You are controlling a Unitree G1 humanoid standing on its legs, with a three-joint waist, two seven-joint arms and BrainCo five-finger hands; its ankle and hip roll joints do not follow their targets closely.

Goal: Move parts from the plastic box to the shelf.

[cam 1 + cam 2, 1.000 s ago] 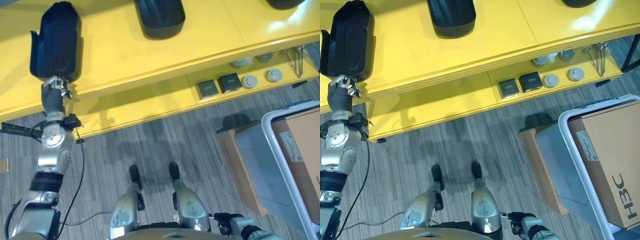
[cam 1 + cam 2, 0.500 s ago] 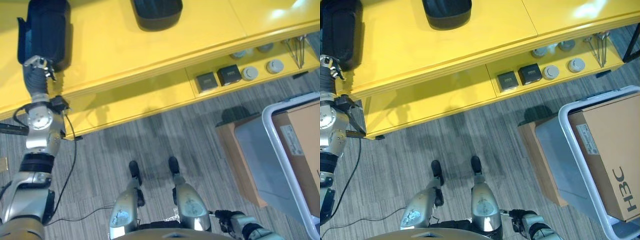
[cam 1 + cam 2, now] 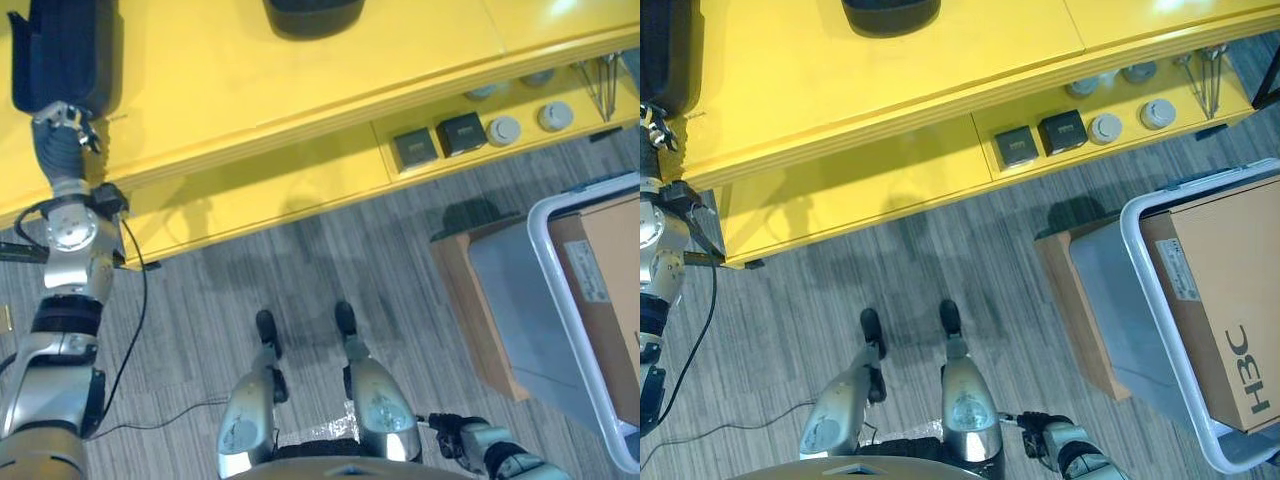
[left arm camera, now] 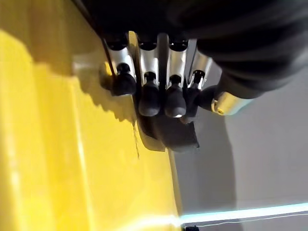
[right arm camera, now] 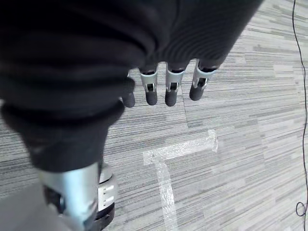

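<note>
A long black part (image 3: 62, 50) lies on top of the yellow shelf (image 3: 250, 80), at its left end. My left hand (image 3: 62, 118) is at the part's near end, over the shelf's front edge. In the left wrist view its fingers (image 4: 149, 98) curl over the part's dark end (image 4: 168, 137) with the thumb opposite, just above the yellow surface. My right hand (image 5: 166, 86) hangs low at my side over the floor, fingers straight and holding nothing. The grey plastic box (image 3: 575, 300) with a white rim stands on the floor at the right.
A second black part (image 3: 312, 12) lies further right on the shelf top. The lower shelf holds two small dark boxes (image 3: 413, 150) and round parts (image 3: 503, 130). A cardboard box (image 3: 1225, 290) sits in the plastic box. Striped grey floor (image 3: 330, 260) lies between me and the shelf.
My left arm has moved forward over the shelf, taking the black part with it. The camera has shifted too.
</note>
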